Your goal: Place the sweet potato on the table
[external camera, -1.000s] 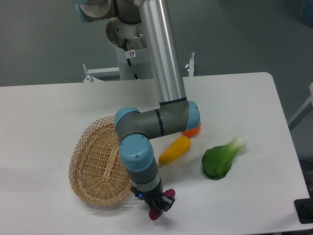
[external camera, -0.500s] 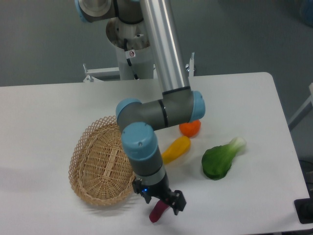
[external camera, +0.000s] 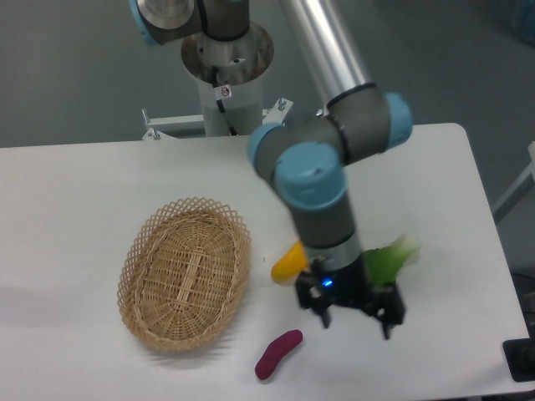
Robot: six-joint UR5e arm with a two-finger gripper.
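Note:
The magenta-purple sweet potato (external camera: 277, 354) lies on the white table (external camera: 84, 192) near its front edge, just right of the basket. It lies free, with nothing touching it. My gripper (external camera: 356, 322) is open and empty. It hangs above the table to the right of the sweet potato, well apart from it.
An oval wicker basket (external camera: 185, 271) stands left of the sweet potato. A yellow vegetable (external camera: 288, 261) and a green leafy vegetable (external camera: 393, 255) lie behind my arm, both partly hidden by it. The round orange fruit is hidden.
The gripper has let go of the sweet potato, which now lies on the table. The arm has lifted and swung to the right, away from the basket.

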